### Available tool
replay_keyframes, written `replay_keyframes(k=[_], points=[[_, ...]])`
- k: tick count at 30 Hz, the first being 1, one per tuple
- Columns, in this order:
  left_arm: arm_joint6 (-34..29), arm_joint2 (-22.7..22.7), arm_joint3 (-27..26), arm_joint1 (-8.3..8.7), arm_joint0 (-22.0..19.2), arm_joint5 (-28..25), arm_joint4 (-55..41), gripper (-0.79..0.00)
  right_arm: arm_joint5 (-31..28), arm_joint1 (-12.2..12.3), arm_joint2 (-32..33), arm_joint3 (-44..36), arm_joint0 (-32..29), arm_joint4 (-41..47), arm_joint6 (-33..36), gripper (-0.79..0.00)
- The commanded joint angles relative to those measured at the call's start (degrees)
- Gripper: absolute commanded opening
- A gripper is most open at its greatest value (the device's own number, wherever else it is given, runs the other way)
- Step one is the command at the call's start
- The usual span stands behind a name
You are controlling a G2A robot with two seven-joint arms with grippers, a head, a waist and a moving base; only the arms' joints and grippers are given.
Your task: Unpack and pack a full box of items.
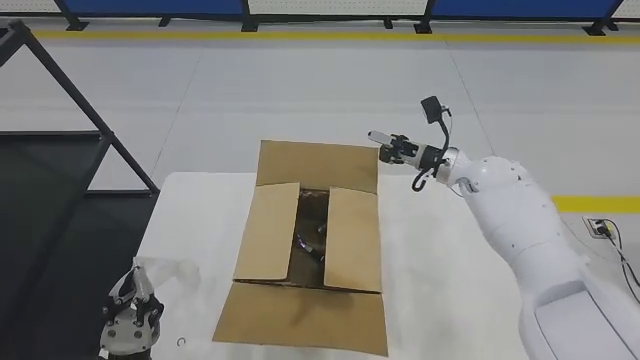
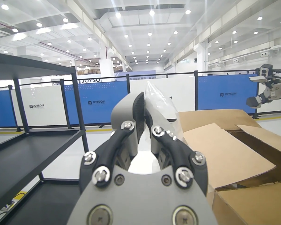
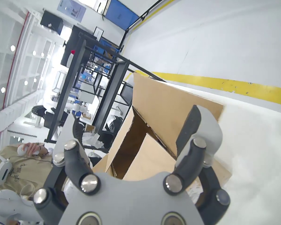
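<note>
Left jaws clamp a clear bag [image 2: 158, 101] beside the box [image 1: 268, 230], unpacking I guess; right jaws gape near its far corner.

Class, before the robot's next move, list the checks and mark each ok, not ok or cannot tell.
1. Left gripper, jaws shut on bag: ok.
2. Bag outside box, beside it: ok.
3. Right gripper, jaws open, nothing held: ok.
4. Box flaps open: ok.
5. Number of items inside box: cannot tell.
</note>
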Motion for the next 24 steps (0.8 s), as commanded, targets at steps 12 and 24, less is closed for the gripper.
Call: replay_keyframes(k=[12, 24], points=[[-0.45, 0.81, -0.01, -0.14, -0.05, 1.76, 0.21, -0.785, 10.20, 0.36, -1.11, -4.92, -2.96, -4.98, -8.92, 0.000], [-0.07, -0.08, 0.09, -0.15, 0.79, 2.51, -0.47, -0.785, 10.01, 1.71, 1.59, -10.01, -6.64, -3.05, -7.29, 0.000]])
